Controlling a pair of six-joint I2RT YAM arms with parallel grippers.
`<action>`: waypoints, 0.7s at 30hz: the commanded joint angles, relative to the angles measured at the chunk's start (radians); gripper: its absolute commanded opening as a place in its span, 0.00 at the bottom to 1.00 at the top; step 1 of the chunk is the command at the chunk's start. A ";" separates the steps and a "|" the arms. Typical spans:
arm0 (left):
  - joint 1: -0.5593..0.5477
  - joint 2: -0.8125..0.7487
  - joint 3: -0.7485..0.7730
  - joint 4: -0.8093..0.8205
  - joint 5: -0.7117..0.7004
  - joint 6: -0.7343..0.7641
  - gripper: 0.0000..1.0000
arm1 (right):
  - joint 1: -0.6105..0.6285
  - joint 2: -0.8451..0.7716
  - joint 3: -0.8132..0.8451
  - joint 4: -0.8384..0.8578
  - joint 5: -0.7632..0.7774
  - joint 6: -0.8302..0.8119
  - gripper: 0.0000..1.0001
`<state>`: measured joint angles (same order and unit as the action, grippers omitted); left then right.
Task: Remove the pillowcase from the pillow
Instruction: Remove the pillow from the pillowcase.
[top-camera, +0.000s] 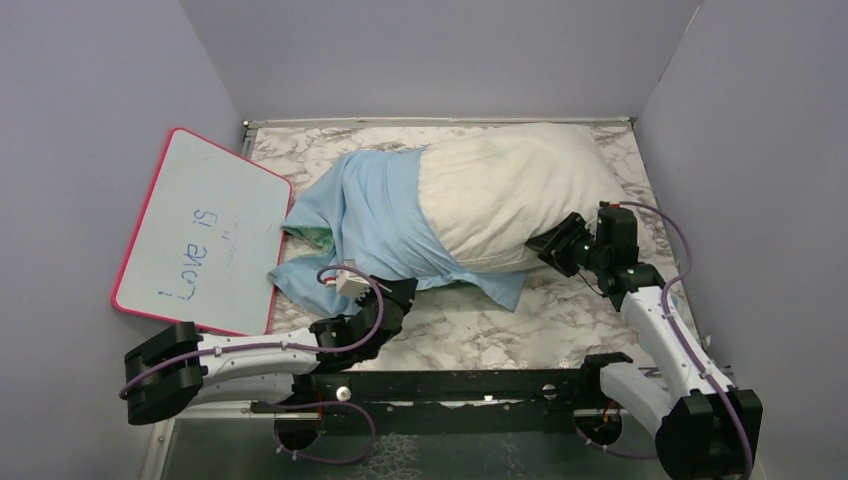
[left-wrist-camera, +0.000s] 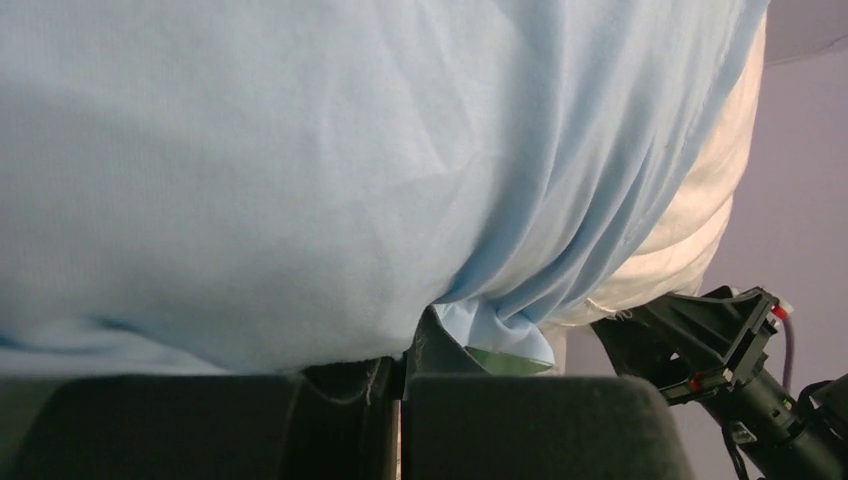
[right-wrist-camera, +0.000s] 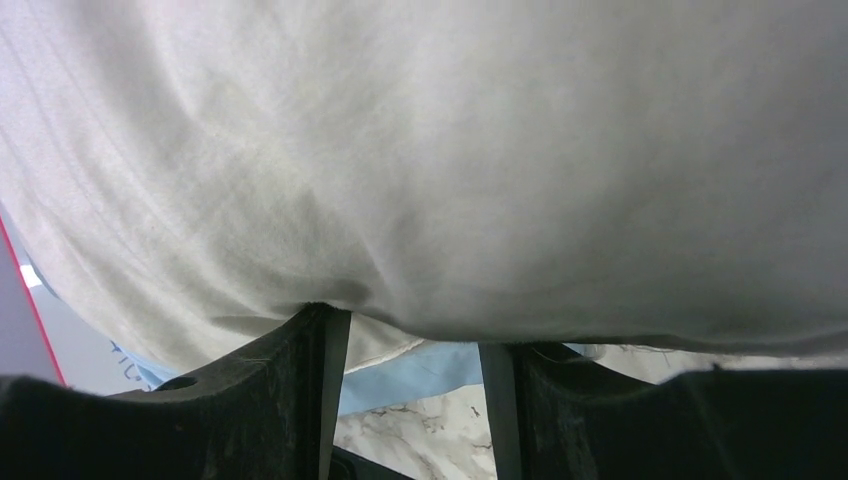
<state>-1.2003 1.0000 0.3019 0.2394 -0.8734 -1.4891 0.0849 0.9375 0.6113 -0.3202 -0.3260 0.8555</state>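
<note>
Marbled tabletop (top-camera: 520, 322) is spread beneath everything. Blue pillowcase (top-camera: 370, 215) cloth is pinched by the closed left gripper (left-wrist-camera: 405, 365), just near-left of the pillow (top-camera: 510, 190). The pillow's near-right edge is just above the right gripper's (right-wrist-camera: 405, 338) half-parted fingers. Its left end is covered by the pillowcase.

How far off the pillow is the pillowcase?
Partly off. The blue pillowcase wraps only the left end of the white pillow; the rest of the pillow lies bare.
</note>
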 joint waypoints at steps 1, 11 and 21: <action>-0.004 -0.041 0.022 -0.094 -0.049 0.014 0.00 | -0.002 0.010 0.077 -0.021 0.089 -0.032 0.54; -0.003 -0.273 0.076 -0.528 0.075 0.152 0.00 | -0.005 0.083 0.264 -0.076 0.378 -0.147 0.27; -0.002 -0.397 0.188 -0.740 0.153 0.291 0.00 | -0.021 0.141 0.318 -0.125 0.373 -0.191 0.27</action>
<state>-1.1999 0.6117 0.3969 -0.3595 -0.7506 -1.2926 0.0780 1.0710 0.8886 -0.4171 -0.0013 0.7078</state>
